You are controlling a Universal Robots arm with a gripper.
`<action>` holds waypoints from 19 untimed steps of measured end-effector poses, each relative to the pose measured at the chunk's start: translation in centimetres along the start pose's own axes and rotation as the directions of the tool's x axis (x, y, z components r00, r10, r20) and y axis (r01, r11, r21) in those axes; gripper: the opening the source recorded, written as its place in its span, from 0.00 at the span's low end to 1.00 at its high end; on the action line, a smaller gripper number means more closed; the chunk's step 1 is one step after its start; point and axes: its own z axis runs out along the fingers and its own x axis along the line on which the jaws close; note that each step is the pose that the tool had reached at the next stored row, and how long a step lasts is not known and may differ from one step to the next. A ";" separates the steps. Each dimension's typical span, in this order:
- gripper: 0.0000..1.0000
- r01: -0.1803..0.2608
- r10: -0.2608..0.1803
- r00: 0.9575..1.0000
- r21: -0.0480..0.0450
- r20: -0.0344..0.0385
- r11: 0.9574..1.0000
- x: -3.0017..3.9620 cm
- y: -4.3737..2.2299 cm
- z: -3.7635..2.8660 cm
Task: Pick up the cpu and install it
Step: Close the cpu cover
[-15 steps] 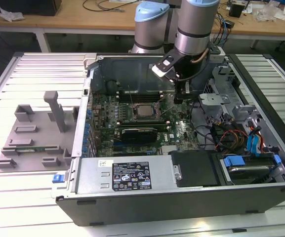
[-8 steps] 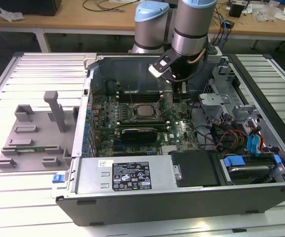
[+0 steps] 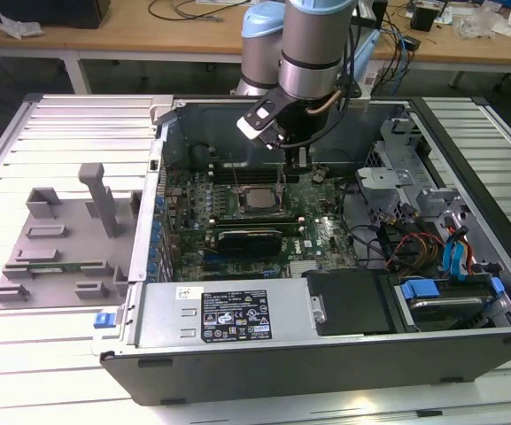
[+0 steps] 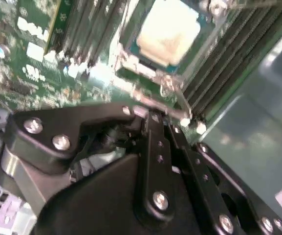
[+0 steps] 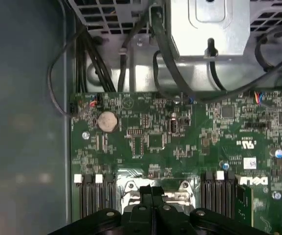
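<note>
Second wrist view: cpu [image 4: 167, 29] seemingly seated in socket [image 4: 143, 73]; gripper [image 4: 153, 117] pressed together, empty, nearby.

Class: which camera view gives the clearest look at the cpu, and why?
The second wrist view: the cpu appears close and unobstructed, its pale metal top plain. The exterior view shows the cpu small; in the first wrist view the gripper hides it.

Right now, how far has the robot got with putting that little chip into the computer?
Mostly done, it seems: the small square silver-topped cpu already lies in its socket on the green motherboard. The black claw hangs close above the socket, shut and holding nothing. Whether the chip is fully seated or clamped down, I cannot tell.
</note>
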 end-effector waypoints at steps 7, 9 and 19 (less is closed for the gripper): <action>0.11 -0.001 0.001 1.000 0.043 0.001 0.999 -0.01 -0.01 0.06; 0.11 -0.001 0.001 1.000 0.047 0.001 0.999 -0.01 -0.01 0.05; 0.11 -0.001 0.001 1.000 0.047 0.001 0.999 -0.45 -2.07 0.38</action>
